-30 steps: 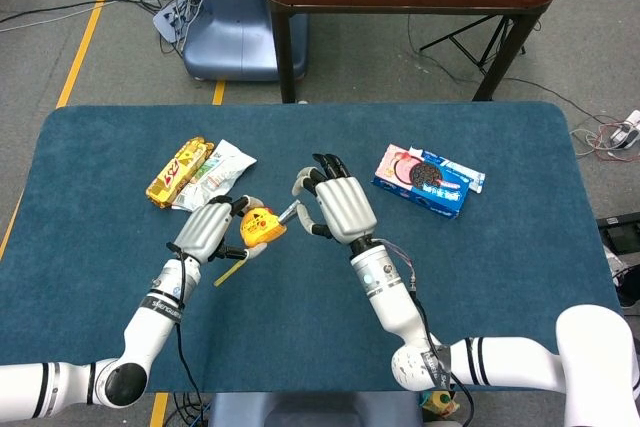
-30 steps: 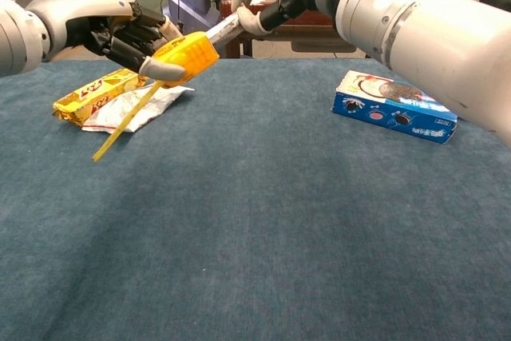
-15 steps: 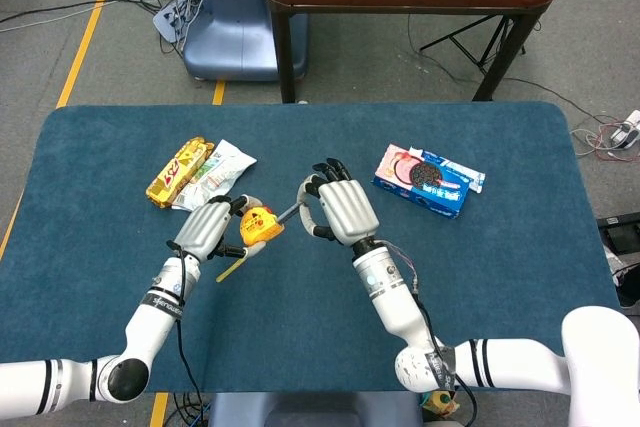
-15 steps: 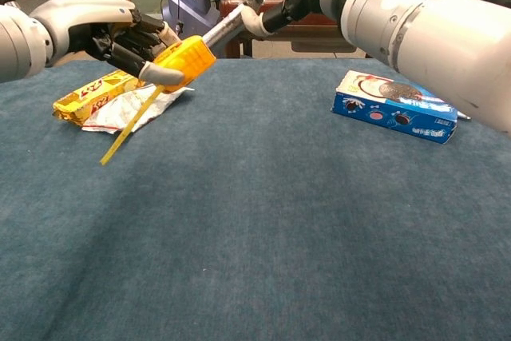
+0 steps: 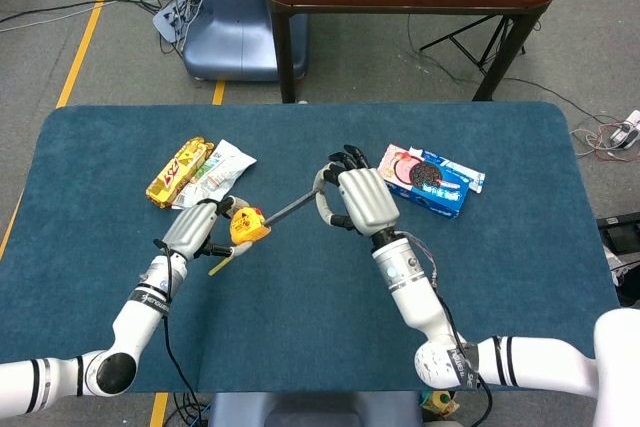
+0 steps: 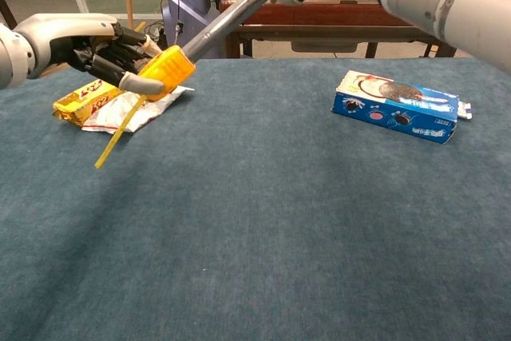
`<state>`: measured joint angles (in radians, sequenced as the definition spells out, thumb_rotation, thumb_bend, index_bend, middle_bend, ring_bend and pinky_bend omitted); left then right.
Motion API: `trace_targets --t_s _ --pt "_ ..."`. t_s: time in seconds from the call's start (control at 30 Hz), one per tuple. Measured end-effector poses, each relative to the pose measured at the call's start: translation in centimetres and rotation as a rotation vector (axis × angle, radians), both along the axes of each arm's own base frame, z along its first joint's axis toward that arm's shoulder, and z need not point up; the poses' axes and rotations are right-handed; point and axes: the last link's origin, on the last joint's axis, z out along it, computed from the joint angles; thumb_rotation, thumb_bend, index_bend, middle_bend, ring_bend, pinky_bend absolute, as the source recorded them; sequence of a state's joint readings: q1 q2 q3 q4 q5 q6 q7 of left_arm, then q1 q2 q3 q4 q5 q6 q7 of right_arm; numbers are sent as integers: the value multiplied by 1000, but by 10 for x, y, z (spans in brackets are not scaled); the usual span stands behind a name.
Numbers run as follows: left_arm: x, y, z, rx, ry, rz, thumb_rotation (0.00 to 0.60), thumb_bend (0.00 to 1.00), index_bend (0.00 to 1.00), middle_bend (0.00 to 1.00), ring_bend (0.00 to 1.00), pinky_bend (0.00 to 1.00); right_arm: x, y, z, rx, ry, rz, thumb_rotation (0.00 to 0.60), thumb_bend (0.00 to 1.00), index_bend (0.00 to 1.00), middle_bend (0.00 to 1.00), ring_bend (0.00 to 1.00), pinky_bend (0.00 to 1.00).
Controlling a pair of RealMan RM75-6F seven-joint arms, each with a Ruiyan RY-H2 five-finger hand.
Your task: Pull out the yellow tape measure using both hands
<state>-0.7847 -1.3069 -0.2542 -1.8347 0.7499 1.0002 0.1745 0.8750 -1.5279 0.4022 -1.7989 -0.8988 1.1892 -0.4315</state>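
Tape measure (image 5: 248, 226), yellow-cased, sits in the grip of the left hand (image 5: 190, 232), held above the blue desk (image 5: 300, 317) rather than on it. Its grey blade (image 5: 295, 207) runs up and to the right from the case to the right hand (image 5: 362, 201), whose fingers close around the far end. A yellow strap (image 6: 114, 140) dangles from the case, below the left hand.

One blue cookie box (image 5: 428, 180) lies closed on the desk just to the right of the right hand; its contents cannot be seen. Beyond the left hand lie two wrappers, touching: one yellow snack bar (image 5: 178, 171) and one crumpled white packet (image 5: 212, 175); what they hold cannot be seen.

In the chest view the right hand is cut off by the top edge, so only part of it shows there, and the left hand's fingers hide the back of the case. From the head view the pinch point shows to the left of the back of the right hand, but exactly how the blade end sits among the fingers is hard to make out.
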Motion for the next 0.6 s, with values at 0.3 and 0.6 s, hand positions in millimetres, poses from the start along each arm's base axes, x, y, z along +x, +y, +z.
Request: trace_targets --t_s 0.3,0.6 --pt "-32 -1 0 -20 22 35 515 233 471 484 313 137 -18 -4 30 -45 5 -26 600 673 621 448 202 72" --pt "-59 -4 1 -32 36 76 520 234 471 484 313 137 -36 -7 57 -91 -7 -61 600 672 623 450 202 72"
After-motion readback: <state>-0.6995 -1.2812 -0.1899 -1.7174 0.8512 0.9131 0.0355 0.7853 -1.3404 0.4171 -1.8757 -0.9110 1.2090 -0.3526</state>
